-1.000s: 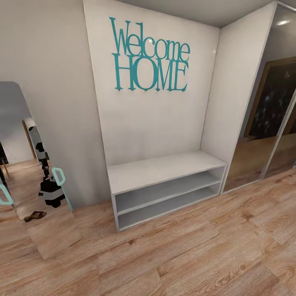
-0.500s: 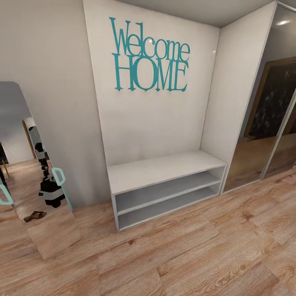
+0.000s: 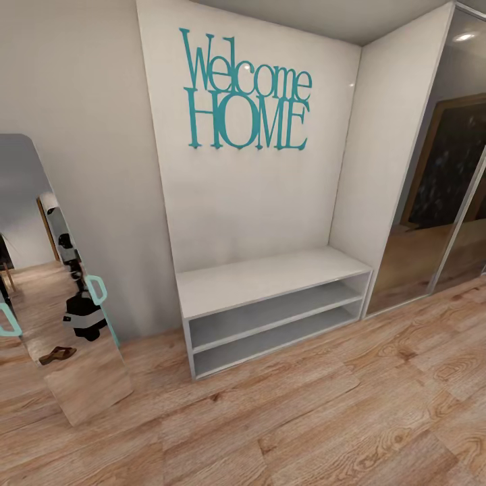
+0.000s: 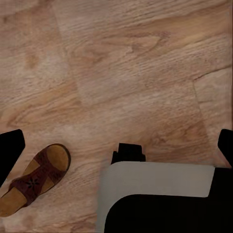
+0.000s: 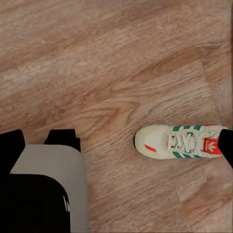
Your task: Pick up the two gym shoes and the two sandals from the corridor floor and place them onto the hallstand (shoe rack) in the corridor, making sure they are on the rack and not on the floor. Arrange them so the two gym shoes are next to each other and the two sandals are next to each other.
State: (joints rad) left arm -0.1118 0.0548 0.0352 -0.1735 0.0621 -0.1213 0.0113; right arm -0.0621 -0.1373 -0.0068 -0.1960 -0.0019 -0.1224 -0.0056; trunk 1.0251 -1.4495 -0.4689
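Left wrist view showed us a soft sandal [image 4: 34, 179]; right wrist, a stiffer gym shoe [image 5: 179, 141], best gripped at its collar. Finger state of both grippers: open.

A: What shoes do you see?
B: One sandal [image 4: 33, 180], dark brown strap w/ flower stitch, tan footbed, lying flat on the wood-plank corridor floor [image 4: 136, 73].
A: And gym shoes?
B: One gym shoe [image 5: 180, 142], cream-white, green stripes, red-orange tongue patch, white laces, upright on its sole on the floor.
A: Any more?
B: Another sandal [image 3: 57, 354] in a mirror reflection, on the floor.
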